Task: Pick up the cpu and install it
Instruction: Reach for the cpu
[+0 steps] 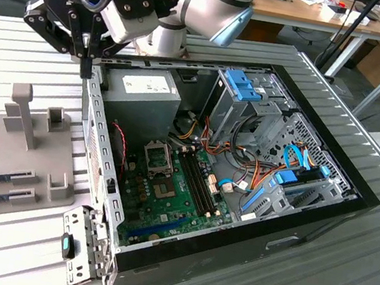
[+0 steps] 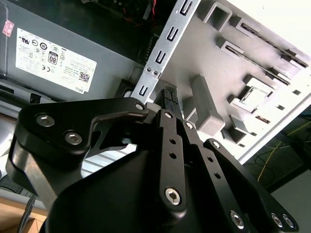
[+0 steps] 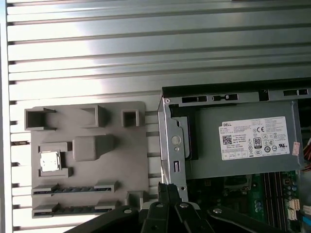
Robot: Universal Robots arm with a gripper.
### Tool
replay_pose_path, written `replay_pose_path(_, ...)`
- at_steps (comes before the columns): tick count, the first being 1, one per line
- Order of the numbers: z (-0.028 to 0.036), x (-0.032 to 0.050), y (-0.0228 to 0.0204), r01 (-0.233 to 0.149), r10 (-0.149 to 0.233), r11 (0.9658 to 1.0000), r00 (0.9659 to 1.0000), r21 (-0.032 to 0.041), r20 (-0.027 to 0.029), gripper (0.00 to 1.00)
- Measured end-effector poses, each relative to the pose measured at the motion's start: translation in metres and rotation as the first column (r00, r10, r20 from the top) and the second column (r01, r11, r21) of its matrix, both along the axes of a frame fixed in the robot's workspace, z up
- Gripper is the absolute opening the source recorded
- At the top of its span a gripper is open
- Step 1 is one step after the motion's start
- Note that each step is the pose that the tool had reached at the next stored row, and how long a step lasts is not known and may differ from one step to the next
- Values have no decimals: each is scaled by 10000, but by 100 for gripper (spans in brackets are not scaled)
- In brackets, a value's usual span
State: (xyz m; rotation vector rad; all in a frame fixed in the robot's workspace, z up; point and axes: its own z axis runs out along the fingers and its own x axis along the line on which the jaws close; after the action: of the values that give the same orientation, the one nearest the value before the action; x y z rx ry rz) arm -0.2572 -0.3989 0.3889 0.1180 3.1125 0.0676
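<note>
First wrist view: cpu [image 3: 50, 160] lies flat, metal lid up, in a shallow square nest [image 3: 54, 145] on the grey tray [image 3: 129, 160], close to the tray edge farthest from the computer case [image 3: 167, 145]. Just beside it on the case side stands a solid grey block [image 3: 92, 147]. In the next row are two memory sticks [image 3: 73, 190] in their slots. The tray rests on the ribbed metal bench [image 3: 146, 48], touching or just beside the case wall; cannot tell which. Judgement on handling: light, stiff, thin. Lid is smooth and likely slippery; underside contacts are fragile, so no tilting and no scraping. Little height stands above the nest, so the hold should be on two opposite side edges where the nest walls are broken, kept level, with modest force. Pincer [image 3: 167, 188] is narrow, pads together, nothing between them. In the exterior view it hangs over the case wall at the corner by the grey power supply [image 1: 144, 88], well apart from the cpu. Pick-up not yet done.
</note>
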Motion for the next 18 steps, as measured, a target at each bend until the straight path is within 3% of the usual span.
replay_pose_path(18,-1,-109,0,0,0,10000,10000,-1,0,11)
